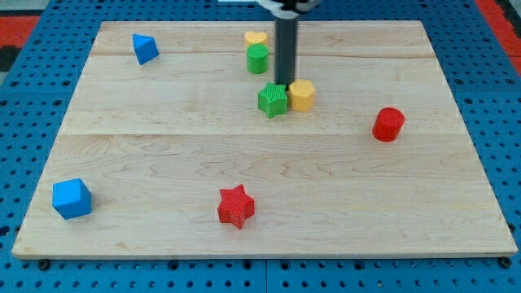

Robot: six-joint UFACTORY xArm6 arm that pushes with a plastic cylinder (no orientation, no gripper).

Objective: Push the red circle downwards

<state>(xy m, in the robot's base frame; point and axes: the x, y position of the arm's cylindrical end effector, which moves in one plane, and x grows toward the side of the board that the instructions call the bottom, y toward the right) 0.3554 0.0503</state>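
Observation:
The red circle [388, 124] stands on the wooden board at the view's right, about mid-height. My tip [286, 84] is at the lower end of the dark rod, near the view's top centre, just above the gap between the green star [273, 99] and the yellow hexagon [302, 95]. The tip is well to the left of the red circle and slightly higher in the view.
A yellow heart [256, 37] and a green cylinder [257, 59] sit just left of the rod. A blue wedge-shaped block [145, 48] is at top left, a blue cube [72, 198] at bottom left, a red star [236, 205] at bottom centre. The board's edge [260, 254] borders blue pegboard.

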